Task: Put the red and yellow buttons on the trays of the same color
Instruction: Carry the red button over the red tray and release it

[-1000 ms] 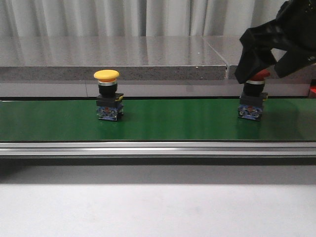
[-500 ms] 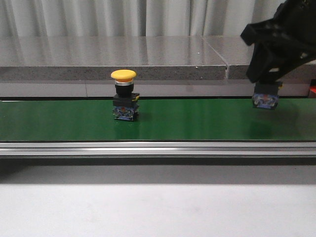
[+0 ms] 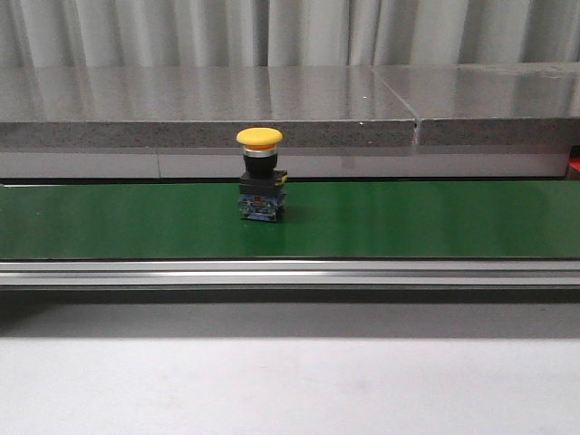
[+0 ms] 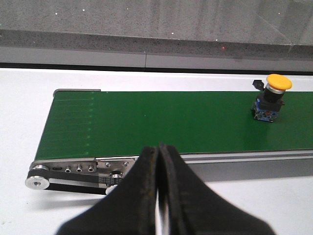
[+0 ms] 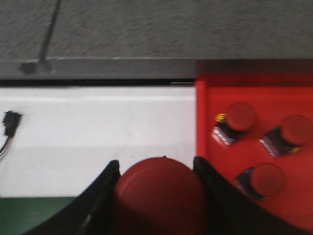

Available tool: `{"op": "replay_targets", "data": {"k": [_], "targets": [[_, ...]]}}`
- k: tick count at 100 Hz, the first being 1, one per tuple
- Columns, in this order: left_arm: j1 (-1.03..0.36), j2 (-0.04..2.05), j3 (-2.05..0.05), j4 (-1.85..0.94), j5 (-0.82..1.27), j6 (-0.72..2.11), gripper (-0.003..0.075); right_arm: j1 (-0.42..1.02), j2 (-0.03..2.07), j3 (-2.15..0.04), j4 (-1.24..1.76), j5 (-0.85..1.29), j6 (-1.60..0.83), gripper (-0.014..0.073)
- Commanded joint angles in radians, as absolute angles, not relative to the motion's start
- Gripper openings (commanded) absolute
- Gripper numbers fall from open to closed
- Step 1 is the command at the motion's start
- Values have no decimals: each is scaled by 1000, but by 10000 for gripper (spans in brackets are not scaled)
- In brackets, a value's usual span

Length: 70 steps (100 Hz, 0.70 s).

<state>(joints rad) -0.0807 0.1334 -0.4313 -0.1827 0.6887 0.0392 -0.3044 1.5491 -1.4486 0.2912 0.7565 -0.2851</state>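
Observation:
A yellow button [image 3: 260,186] stands upright on the green conveyor belt [image 3: 408,222], near its middle; it also shows in the left wrist view [image 4: 272,97]. My right gripper [image 5: 156,169] is shut on a red button [image 5: 159,196], held above the white table beside the red tray [image 5: 215,93], which holds three red buttons [image 5: 236,121]. My left gripper [image 4: 159,152] is shut and empty, in front of the belt's left end. Neither gripper shows in the front view. No yellow tray is in view.
A grey stone ledge [image 3: 272,109] runs behind the belt. The belt's metal rail [image 3: 290,272] lies along its front. A black connector [image 5: 10,120] lies on the white table [image 5: 98,127] left of the red tray.
The yellow button rode the belt to the right. My right gripper lifted the red button off the belt and carried it out of the front view to the right.

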Motion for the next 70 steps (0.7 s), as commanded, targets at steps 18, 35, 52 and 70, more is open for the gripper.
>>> {"op": "replay_targets", "data": {"k": [18,35,52,70], "targets": [[-86,145,-455,-199,621,40,-19,-518,1554,-1486,299,635,-270,185],[-86,145,-455,-199,621,40,-19,-606,1640,-1486,301,555,-270,185],[-86,145,-455,-199,621,40,-19,-630,1741,-1486,335,489,-270,185],[-86,145,-455,-199,621,40,-19,-628,1833,-1486,343,472,-270,185]]}}
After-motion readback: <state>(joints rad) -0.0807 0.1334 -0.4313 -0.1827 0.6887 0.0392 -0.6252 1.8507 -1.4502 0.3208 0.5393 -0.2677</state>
